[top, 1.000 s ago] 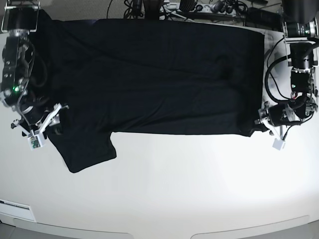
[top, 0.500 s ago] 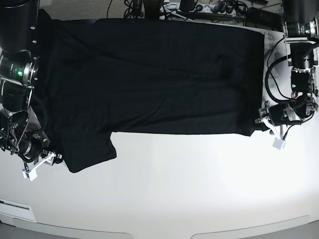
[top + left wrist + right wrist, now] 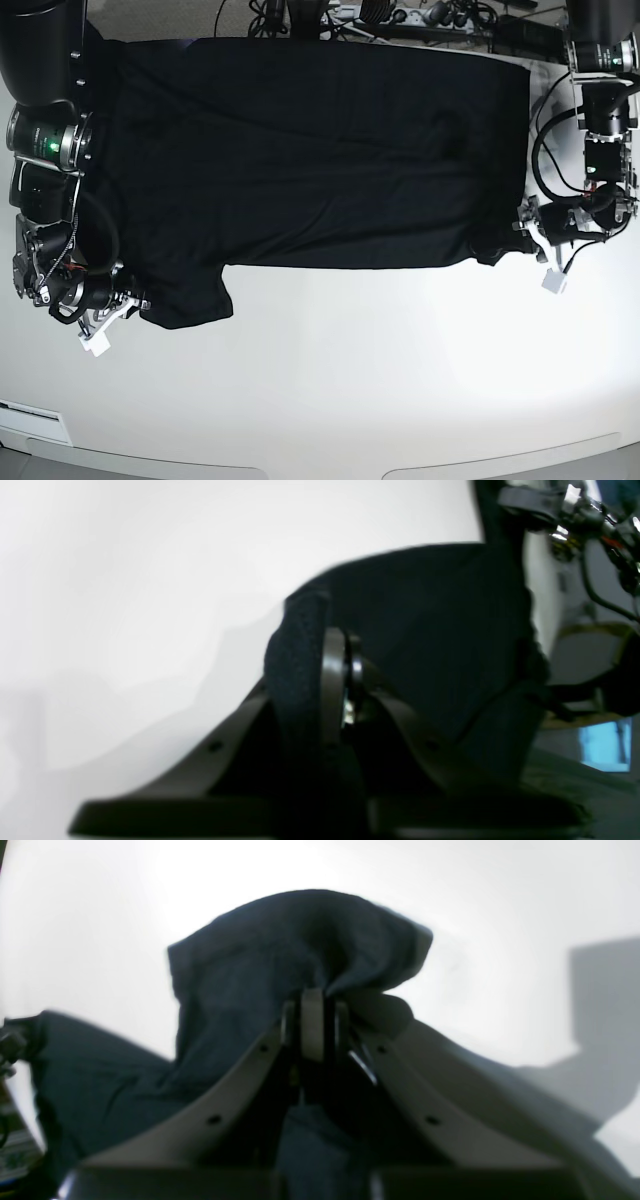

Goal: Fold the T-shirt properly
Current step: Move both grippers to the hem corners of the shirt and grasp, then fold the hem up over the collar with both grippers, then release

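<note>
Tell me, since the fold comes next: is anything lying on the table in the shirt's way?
Nothing visible. Both grippers, left and right, already pinch the shirt, and the white table in front is bare.

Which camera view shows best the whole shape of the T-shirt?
The base view: the T-shirt lies spread over the table, one sleeve toward the camera. The left wrist view and the right wrist view each show only a part of the shirt, with fabric pinched in a gripper.
</note>
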`<state>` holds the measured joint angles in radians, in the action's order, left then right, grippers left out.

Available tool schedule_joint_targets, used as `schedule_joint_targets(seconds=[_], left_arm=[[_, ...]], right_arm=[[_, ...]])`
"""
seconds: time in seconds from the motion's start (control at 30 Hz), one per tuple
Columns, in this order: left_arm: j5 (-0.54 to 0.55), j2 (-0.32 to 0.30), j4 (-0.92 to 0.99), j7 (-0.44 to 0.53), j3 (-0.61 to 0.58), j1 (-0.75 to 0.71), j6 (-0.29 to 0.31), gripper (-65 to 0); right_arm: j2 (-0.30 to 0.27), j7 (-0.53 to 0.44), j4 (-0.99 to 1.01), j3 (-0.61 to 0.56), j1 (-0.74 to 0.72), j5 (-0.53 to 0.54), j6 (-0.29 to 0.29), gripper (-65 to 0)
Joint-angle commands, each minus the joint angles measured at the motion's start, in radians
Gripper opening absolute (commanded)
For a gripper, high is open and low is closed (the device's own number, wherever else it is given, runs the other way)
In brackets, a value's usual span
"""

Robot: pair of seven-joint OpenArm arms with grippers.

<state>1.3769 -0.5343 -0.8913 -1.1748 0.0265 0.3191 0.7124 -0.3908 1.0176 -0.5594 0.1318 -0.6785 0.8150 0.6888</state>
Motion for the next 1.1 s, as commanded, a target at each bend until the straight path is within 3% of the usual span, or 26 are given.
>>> schedule_joint_targets(seconds=[0.0, 0.1, 0.2, 0.27, 0.37, 0.53, 0.7, 0.87, 1.07], left_arm=[[0.007, -0.001, -0.003, -0.039, -0.006, 0.008, -0.014, -65.0], [0.061, -0.001, -0.037, -0.054, -0.006, 0.020, -0.014, -65.0], [0.107, -0.001, -0.121, -0.160, -0.006, 0.019, -0.014, -65.0], [0.107, -0.001, -0.189, -0.222, -0.006, 0.019, -0.014, -65.0], [0.107, -0.003, -0.296, -0.222, -0.006, 0.009, -0.014, -65.0], [0.107, -0.019, -0.505, -0.222, -0.006, -0.040, -0.014, -65.0], [0.107, -0.111, -0.727, -0.222, -0.006, -0.132, -0.014, -65.0], [0.107, -0.226, -0.855, -0.214, -0.006, -0.229, -0.014, -65.0], [0.107, -0.313, -0.887, -0.211, -0.006, -0.284, -0.014, -65.0]], right_arm=[[-0.018, 0.000, -0.042, 0.002, -0.044, 0.048, 0.009, -65.0], [-0.037, 0.072, -0.075, -0.015, -0.032, 0.134, 0.009, -65.0], [-0.068, 0.187, -0.148, -0.057, 0.014, 0.291, 0.009, -65.0], [-0.096, 0.245, -0.248, -0.091, 0.069, 0.389, 0.009, -65.0], [-0.142, 0.283, -0.463, -0.115, 0.186, 0.488, 0.009, -65.0], [-0.227, 0.216, -0.910, -0.078, 0.430, 0.468, 0.009, -65.0], [-0.278, 0.199, -1.237, 0.064, 0.665, 0.461, 0.009, -65.0], [-0.293, 0.220, -1.337, 0.177, 0.841, 0.472, 0.009, -65.0], [-0.359, 0.264, -1.339, 0.191, 0.968, 0.471, 0.009, -65.0]])
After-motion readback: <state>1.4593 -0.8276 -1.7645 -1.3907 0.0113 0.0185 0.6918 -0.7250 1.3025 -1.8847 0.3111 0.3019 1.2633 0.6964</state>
